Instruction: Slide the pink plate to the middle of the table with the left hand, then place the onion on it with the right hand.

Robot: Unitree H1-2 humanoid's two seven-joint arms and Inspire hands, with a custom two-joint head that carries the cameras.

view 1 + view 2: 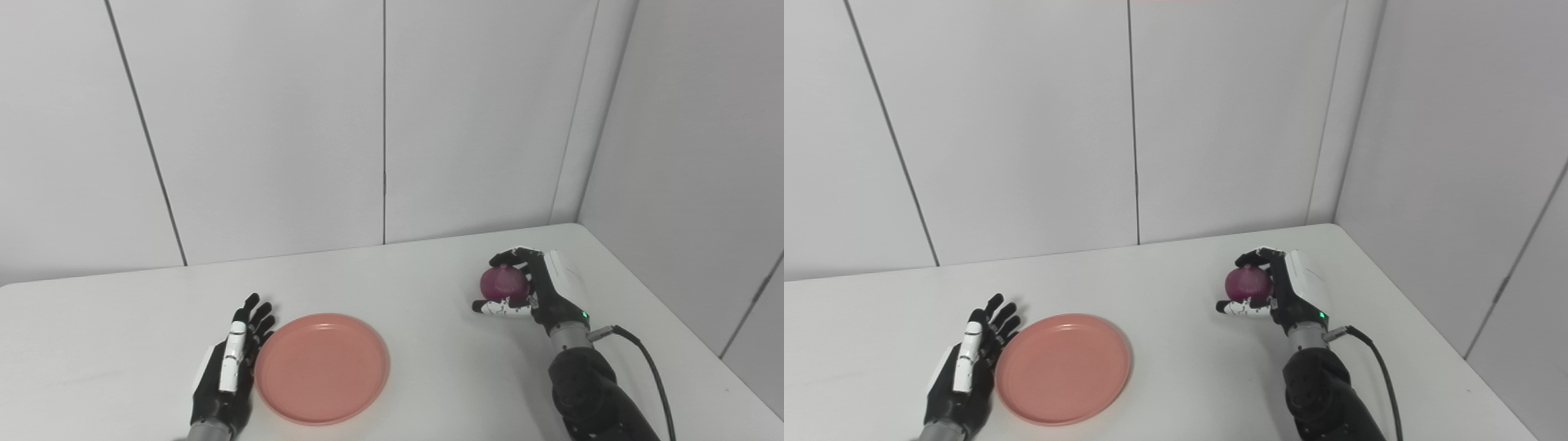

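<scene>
A round pink plate [323,367] lies flat on the white table [416,367], left of centre near the front edge. My left hand [234,361] is open, fingers straight and apart, its side against the plate's left rim. A purple-red onion [503,283] is on the right side of the table. My right hand [533,288] is shut on the onion, fingers curled over its top and thumb under its front. I cannot tell whether the onion rests on the table or is slightly raised. The plate [1062,367] and the onion [1247,283] also show in the right eye view.
White wall panels [380,122] close the back and right sides of the table. A black cable [649,367] runs from my right wrist toward the front right edge.
</scene>
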